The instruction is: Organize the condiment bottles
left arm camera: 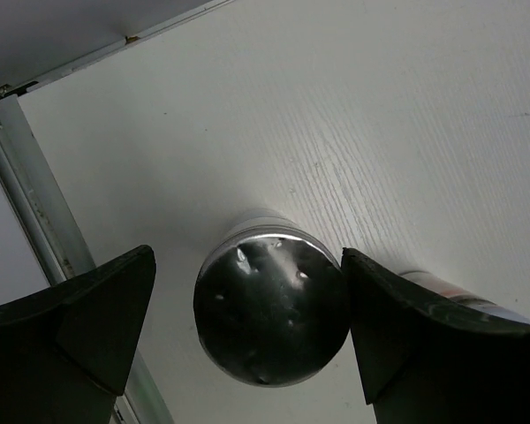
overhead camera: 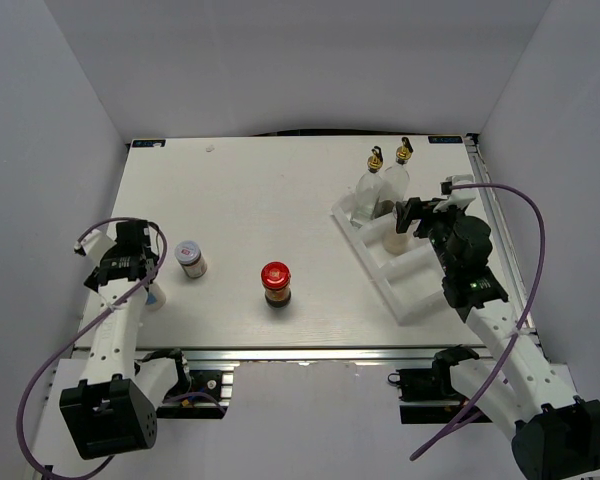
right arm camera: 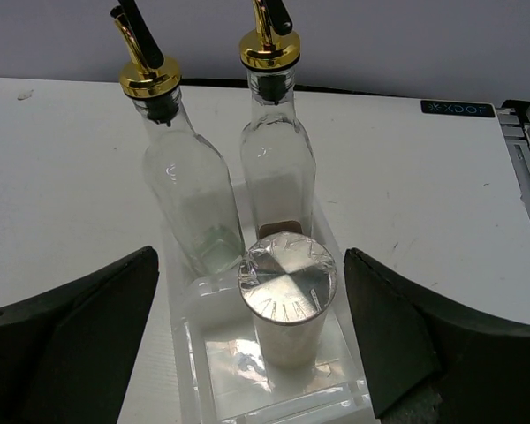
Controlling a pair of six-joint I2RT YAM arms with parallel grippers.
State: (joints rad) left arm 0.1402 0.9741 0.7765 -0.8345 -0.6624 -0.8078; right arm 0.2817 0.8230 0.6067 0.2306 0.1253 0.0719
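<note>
My left gripper (overhead camera: 146,282) (left arm camera: 247,256) is open and straddles a silver-lidded shaker (left arm camera: 272,309) standing on the table at the left edge (overhead camera: 154,297). Its right finger is at the lid's rim and its left finger stands clear. A white-lidded labelled jar (overhead camera: 190,258) and a red-lidded brown jar (overhead camera: 276,283) stand on the table. Two glass cruets with gold pourers (right arm camera: 184,177) (right arm camera: 277,150) stand in the far end of the white tray (overhead camera: 412,300). My right gripper (overhead camera: 408,218) (right arm camera: 250,254) is open above a second silver-lidded shaker (right arm camera: 288,305) standing in a tray compartment (right arm camera: 274,408).
The tray lies slanted at the right, with its nearer compartments (overhead camera: 420,275) holding nothing. A metal rail (left arm camera: 35,212) runs along the table's front edge, close to my left gripper. White walls enclose the table on three sides.
</note>
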